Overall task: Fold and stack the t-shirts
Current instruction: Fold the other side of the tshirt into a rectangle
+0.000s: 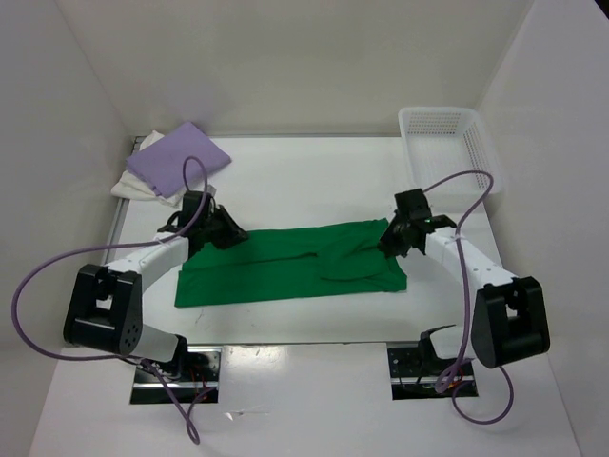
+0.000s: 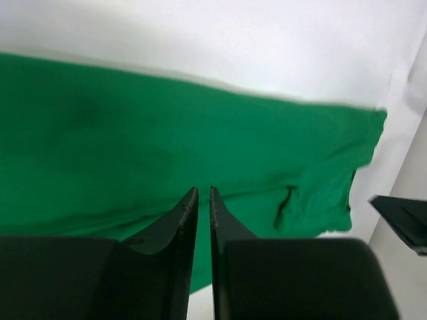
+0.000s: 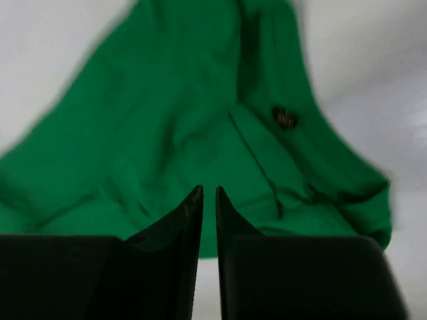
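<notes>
From above, the green t-shirt (image 1: 285, 267) lies spread as a long band across the middle of the table (image 1: 304, 181), between my two arms. My left gripper (image 1: 226, 233) is at its far left corner and my right gripper (image 1: 392, 240) at its far right corner. Only that view shows the lilac t-shirt (image 1: 179, 157), which lies on the white t-shirt (image 1: 131, 186) in the far left corner. It alone also shows the white basket (image 1: 485, 157), at the far right. My left wrist view shows my left gripper (image 2: 203, 192) closed to a thin slit over the green cloth (image 2: 167, 147), with a folded sleeve (image 2: 313, 200) towards the far end. My right wrist view shows my right gripper (image 3: 208, 190) just as nearly closed, above rumpled green (image 3: 167, 133) bearing a small dark label (image 3: 285, 118) that no other view shows. Both wrist views are blurred, and I cannot tell whether either pair of tips pinches cloth.
</notes>
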You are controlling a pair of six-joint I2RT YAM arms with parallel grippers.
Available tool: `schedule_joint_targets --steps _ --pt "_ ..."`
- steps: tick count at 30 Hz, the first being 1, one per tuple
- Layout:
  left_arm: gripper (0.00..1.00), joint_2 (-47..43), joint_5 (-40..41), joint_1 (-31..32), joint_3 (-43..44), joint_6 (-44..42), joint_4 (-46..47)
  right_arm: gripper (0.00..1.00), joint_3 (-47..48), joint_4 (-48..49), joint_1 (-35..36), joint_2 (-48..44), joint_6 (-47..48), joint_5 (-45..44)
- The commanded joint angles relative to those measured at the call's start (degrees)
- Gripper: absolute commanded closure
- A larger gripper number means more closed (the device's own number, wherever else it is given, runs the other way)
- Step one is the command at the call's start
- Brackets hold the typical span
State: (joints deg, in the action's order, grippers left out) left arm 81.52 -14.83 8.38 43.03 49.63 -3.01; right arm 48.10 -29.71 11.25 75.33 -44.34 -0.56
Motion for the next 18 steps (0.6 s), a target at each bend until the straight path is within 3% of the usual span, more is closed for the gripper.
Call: schedule_joint_targets --steps 1,2,3,10,18 --pt "0.82 0.75 0.24 3.56 1.01 -0.32 0.63 0.81 -3.44 -3.85 3.51 1.22 -5.93 1.88" --pt "0.82 0.75 0.24 4.79 1.01 -0.32 0.63 0.71 -4.67 -4.56 4.39 0.09 -7.68 0.83" --pt "0.82 0.75 0.24 4.80 1.01 -0.32 0.63 0.69 -5.29 -5.61 5.01 -1.14 -8.65 -0.31" --pt "0.82 0.75 -0.46 6.64 0.48 -0.32 1.77 0.68 -6.00 -9.57 6.95 -5.19 -15.25 -9.45" --pt "0.82 1.28 -2.05 6.65 -0.05 -1.46 2.83 0.68 -7.05 -4.14 6.95 -0.97 -15.25 -9.46"
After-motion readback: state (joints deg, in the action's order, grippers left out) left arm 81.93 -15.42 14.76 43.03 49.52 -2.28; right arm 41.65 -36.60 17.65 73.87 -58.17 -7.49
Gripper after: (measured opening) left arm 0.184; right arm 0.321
